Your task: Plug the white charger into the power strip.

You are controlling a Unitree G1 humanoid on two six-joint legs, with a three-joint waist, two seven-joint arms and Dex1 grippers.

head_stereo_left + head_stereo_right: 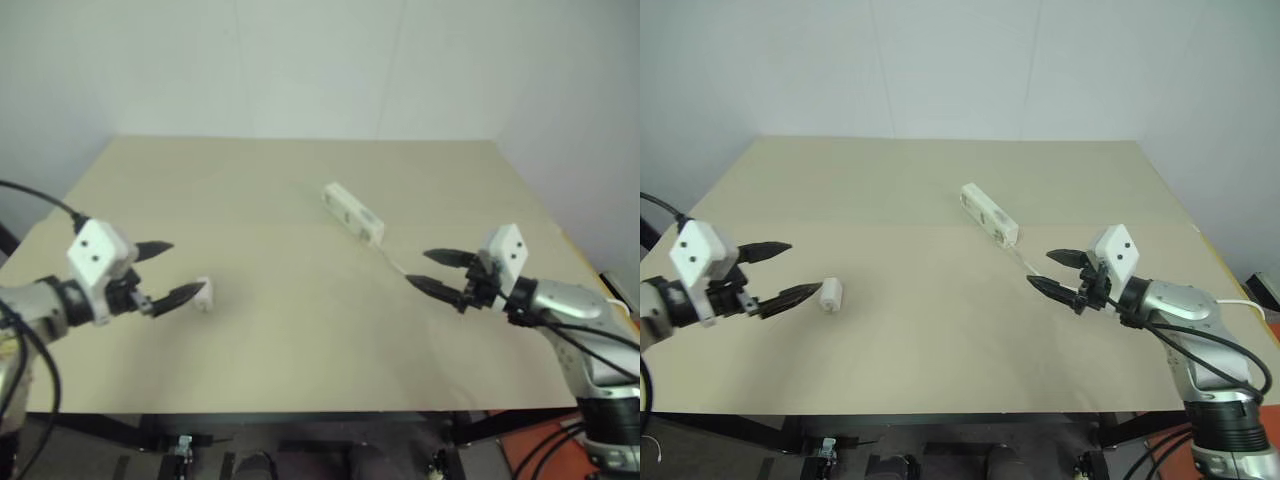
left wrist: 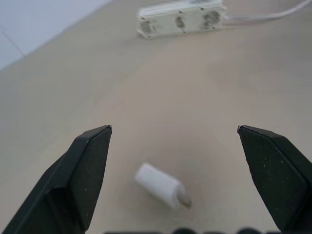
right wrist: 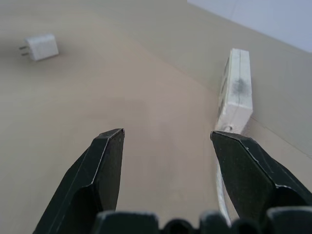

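The white charger lies on its side on the beige table, unplugged, with its metal prongs exposed at one end. All positions below are referenced to the charger.

The left gripper hovers just beside the charger, on the robot's left of it. Its two black fingers are spread wide apart and hold nothing; in the left wrist view the charger sits on the table between and below the two fingertips, with no contact visible.

The power strip lies well apart from the charger, farther from the robot and toward its right, flat on the table and set diagonally. Its thin white cord leaves the nearer end and runs toward the right gripper.

The right gripper is well apart from the charger, on the far side of the power strip's nearer end. Its fingers are parted and empty, hovering above the table near the cord.
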